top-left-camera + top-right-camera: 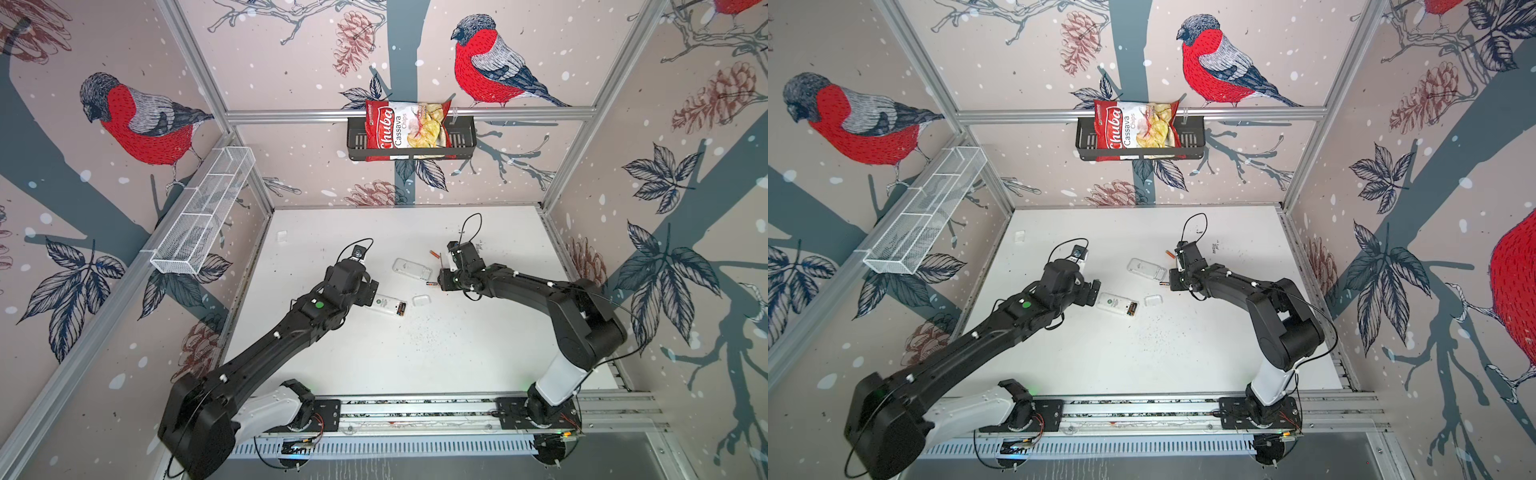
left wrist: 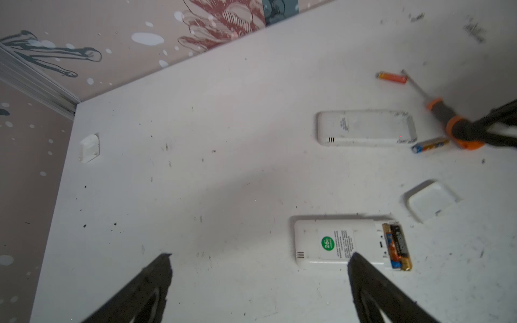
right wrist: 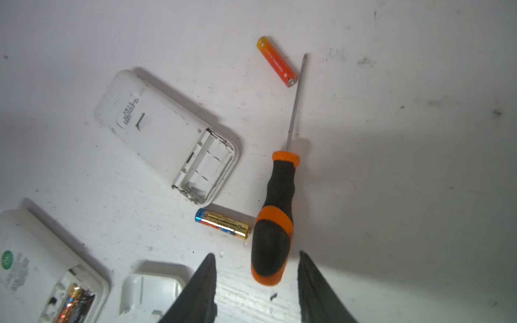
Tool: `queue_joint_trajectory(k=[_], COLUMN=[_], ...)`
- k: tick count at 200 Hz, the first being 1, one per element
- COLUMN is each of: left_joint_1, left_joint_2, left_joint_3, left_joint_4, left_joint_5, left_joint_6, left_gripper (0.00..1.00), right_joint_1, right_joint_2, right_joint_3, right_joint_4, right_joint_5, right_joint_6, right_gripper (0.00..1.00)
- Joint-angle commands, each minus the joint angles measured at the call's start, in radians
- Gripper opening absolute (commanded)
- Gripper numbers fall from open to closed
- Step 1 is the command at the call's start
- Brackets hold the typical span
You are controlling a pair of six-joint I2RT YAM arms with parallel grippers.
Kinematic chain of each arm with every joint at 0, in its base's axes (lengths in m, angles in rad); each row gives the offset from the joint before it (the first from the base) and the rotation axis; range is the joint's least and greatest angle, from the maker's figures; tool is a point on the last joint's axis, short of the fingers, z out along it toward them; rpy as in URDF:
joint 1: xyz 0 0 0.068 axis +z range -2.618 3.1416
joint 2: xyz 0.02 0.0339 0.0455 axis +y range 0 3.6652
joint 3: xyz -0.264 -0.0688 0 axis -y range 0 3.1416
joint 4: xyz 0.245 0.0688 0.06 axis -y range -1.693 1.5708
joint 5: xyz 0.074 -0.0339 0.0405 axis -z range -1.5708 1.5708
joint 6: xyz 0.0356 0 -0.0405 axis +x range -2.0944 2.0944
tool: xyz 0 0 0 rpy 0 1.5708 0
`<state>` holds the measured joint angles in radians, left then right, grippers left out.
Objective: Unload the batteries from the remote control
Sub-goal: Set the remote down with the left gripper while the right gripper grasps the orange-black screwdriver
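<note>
Right claw (image 3: 256, 253): fingers parted, straddling the butt of the orange-and-black-handled steel screwdriver (image 3: 277, 212), which lies flat on the white bench (image 2: 223, 139). I see a gap on both sides, so nothing is gripped. My guess is the claw is there to take the tool as a pry.

Just beside the handle lies a gold battery with a blue end (image 3: 222, 223), and by the shaft tip an orange battery (image 3: 277, 61). Both are out on the bench, near the white plastic remote with the empty compartment (image 3: 167, 134).

Left claw (image 2: 260, 255): spread wide, holding nothing, one finger over the white remote with the round green sticker (image 2: 335, 243), likely to steady it. Two dark-and-gold batteries (image 2: 397, 246) sit in its open bay, and I reckon those are what's left. A square white cover (image 2: 430, 200) lies near.
</note>
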<state>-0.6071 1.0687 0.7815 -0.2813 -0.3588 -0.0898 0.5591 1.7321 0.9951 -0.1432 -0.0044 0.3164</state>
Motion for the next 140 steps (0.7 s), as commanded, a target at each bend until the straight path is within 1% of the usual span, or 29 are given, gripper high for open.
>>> queue_joint_trajectory(k=[1, 23, 43, 73, 115, 123, 140], left_joint_1=[0.000, 0.000, 0.000, 0.000, 0.000, 0.000, 0.001], left_joint_2=[-0.088, -0.158, -0.180, -0.183, -0.202, -0.210, -0.226], left_joint_3=[-0.035, -0.047, -0.042, -0.047, -0.072, -0.076, -0.086], left_joint_4=[0.095, 0.094, 0.074, 0.059, 0.096, 0.102, 0.118], left_joint_5=[-0.018, -0.043, -0.040, -0.022, -0.015, -0.026, -0.037], left_joint_6=[-0.100, -0.182, -0.238, -0.294, -0.340, -0.360, -0.394], left_gripper=[0.97, 0.97, 0.97, 0.97, 0.97, 0.97, 0.97], right_joint_1=[0.006, 0.006, 0.005, 0.002, -0.002, -0.004, -0.007], right_joint_2=[0.022, 0.041, 0.053, 0.085, 0.131, 0.137, 0.144], right_joint_3=[0.017, 0.023, 0.028, 0.043, 0.074, 0.078, 0.083], right_joint_4=[-0.030, -0.033, -0.033, -0.032, -0.039, -0.040, -0.040], right_joint_5=[0.053, 0.069, 0.077, 0.080, 0.083, 0.086, 0.080], right_joint_6=[-0.010, -0.007, -0.005, -0.005, -0.003, -0.003, -0.004], right_gripper=[0.48, 0.45, 0.43, 0.42, 0.40, 0.38, 0.31])
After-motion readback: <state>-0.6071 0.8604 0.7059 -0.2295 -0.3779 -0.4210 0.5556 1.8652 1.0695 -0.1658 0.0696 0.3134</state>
